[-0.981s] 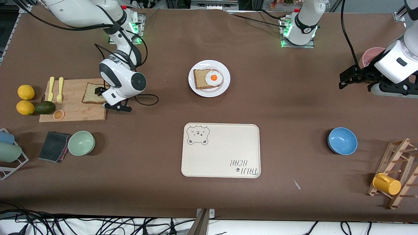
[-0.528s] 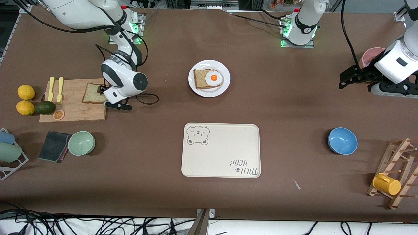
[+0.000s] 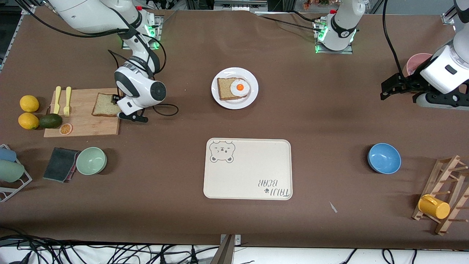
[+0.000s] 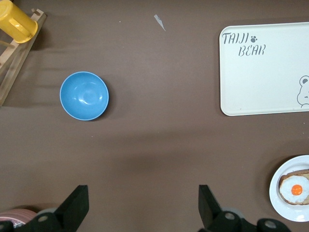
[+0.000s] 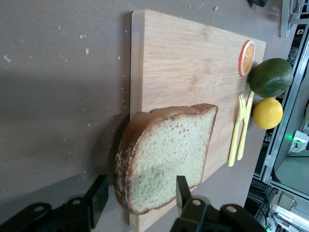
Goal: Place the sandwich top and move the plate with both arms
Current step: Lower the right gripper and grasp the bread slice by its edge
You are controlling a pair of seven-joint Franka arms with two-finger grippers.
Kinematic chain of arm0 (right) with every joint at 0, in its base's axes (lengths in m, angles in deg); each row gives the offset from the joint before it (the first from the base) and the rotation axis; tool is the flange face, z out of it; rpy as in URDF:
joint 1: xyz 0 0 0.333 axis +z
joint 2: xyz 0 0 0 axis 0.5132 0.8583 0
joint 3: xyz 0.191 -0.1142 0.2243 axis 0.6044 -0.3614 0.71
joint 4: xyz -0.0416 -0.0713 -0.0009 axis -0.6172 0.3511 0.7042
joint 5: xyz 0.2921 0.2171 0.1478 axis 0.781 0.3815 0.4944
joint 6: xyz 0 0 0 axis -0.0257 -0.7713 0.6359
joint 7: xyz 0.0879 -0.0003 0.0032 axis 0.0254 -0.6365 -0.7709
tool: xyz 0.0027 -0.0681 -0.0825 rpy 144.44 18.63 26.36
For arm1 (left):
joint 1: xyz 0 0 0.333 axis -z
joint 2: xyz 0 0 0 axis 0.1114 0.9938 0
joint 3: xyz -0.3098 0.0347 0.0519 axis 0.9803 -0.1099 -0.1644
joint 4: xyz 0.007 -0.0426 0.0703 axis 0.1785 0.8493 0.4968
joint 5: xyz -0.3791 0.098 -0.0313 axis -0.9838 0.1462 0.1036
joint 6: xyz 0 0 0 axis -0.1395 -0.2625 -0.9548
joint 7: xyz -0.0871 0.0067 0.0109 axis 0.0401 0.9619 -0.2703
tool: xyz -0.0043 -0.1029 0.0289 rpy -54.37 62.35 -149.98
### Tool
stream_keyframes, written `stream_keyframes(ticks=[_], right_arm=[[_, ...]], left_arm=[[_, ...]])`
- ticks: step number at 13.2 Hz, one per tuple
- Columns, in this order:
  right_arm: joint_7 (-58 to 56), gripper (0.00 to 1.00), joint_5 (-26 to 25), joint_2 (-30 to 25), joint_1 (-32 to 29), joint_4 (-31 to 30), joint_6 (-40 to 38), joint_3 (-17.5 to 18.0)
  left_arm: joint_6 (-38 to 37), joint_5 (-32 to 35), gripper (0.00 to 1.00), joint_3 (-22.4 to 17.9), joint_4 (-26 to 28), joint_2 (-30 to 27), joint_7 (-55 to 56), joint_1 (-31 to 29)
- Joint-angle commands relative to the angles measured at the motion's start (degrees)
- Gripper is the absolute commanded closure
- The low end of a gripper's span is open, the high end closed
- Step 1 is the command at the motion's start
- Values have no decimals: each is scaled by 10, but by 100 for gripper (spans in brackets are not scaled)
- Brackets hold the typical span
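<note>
The sandwich top [image 3: 104, 105], a light-tan slice with brown crust, lies on the wooden cutting board [image 3: 82, 123] at the right arm's end of the table. In the right wrist view the slice [image 5: 164, 150] overhangs the board's edge with its domed end between the fingers. My right gripper [image 3: 119, 106] [image 5: 140, 198] is open and straddles that end. The white plate [image 3: 235, 101] [image 4: 277, 198] carries a darker slice with a fried egg [image 3: 240, 87]. My left gripper [image 3: 389, 88] [image 4: 142, 208] is open and empty, waiting above the table at the left arm's end.
A cream bear tray [image 3: 248, 169] lies nearer the camera than the plate. A blue bowl [image 3: 384, 158], a rack with a yellow mug [image 3: 434, 206] and a pink cup [image 3: 416, 62] are at the left arm's end. A green bowl [image 3: 91, 160], lemons [image 3: 29, 103] and an avocado [image 3: 50, 120] are near the board.
My right gripper has shifted slightly along the slice's end, toward the robots' bases. The slice, the plate and the left arm have not moved.
</note>
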Motion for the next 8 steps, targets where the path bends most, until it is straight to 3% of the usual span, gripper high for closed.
stream_keyframes(ticks=[1, 8], right_arm=[[31, 41, -13, 7, -1, -8, -2, 2], [32, 42, -14, 9, -2, -12, 0, -2]], left_arm=[[-14, -10, 0, -1, -18, 8, -2, -3], [-14, -10, 0, -1, -18, 8, -2, -3]])
